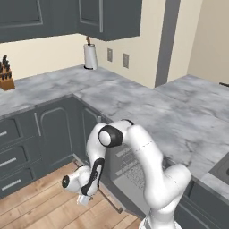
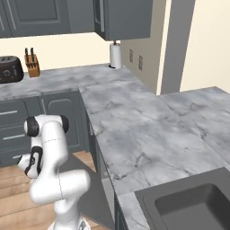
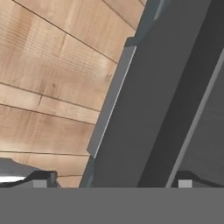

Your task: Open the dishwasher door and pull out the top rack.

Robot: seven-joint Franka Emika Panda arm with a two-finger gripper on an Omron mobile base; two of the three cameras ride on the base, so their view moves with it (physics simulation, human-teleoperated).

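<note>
- The dishwasher door (image 1: 134, 179) hangs partly lowered from the cabinet run under the counter (image 1: 147, 112), its dark grey inner face turned up and out towards the floor (image 1: 40, 205). The hand view looks down along its top edge.
- The bar handle (image 3: 111, 103) runs along that top edge. In the hand view it lies ahead of the fingers, slanting from near the lower middle up towards the top, with the wooden floor on its far side.
- The long axis of the handle runs roughly away from the hand, across the line between the two fingertips rather than along it. That is the relation the coming pull turns on.
- The gripper (image 3: 113, 183) is spread wide. One fingertip (image 3: 41, 180) sits over the floor side and the other over the dark door side, with the door's edge between them. I judge that nothing is pinched, though the tips are mostly cut off at the bottom.
- In the left base view the gripper (image 1: 84, 199) hangs low, just beside the door's free edge.
- A grid inside the opening may be the top rack (image 1: 132, 167). It sits further in and above the hand, and the arm partly hides it.
- Judgement: the door looks only part-way down, so it probably needs lowering further before the rack can be reached.
</note>
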